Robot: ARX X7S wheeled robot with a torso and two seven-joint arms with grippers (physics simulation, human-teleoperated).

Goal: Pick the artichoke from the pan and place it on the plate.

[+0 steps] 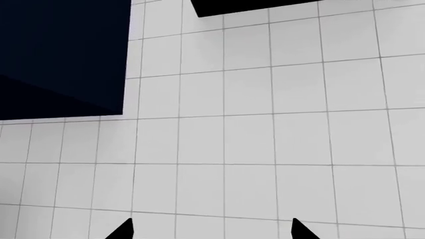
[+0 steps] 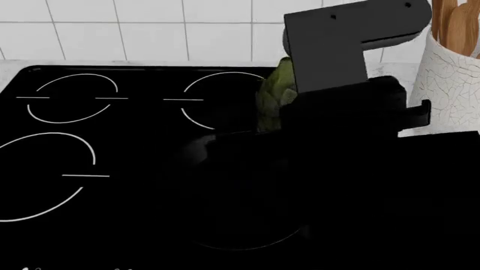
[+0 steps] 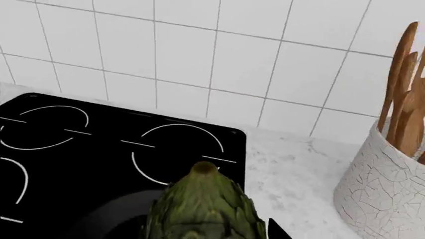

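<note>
Right of centre in the head view, the right claw (image 2: 300, 132) and its dark arm block most of the scene, with the artichoke (image 2: 276, 93) showing as a green sliver just left of the arm's bracket, over the black stovetop (image 2: 90, 169). At the bottom centre of the right wrist view the bud fills the space directly ahead of the camera, stem end pointing up the frame, and one dark fingertip shows at its lower right; it looks gripped, though the contact itself is out of sight, so whether the claw is clenched on it I cannot tell. Below the bud a dim grey curve is probably the pan (image 3: 109, 214), suggesting the artichoke is lifted off it rather than lying in it. The plate appears in no view, so the step in hand is likely the carry: keep the bud level, rise clear of the pan's edge, and swing wide of the crackle-glazed utensil crock (image 3: 388, 184) with its wooden spoons (image 3: 405, 84) at the right of the frame, standing on the marble tabletop (image 3: 292, 169). The left claw (image 1: 211, 230) faces white tiles, its two tips spread apart with nothing between them.
</note>
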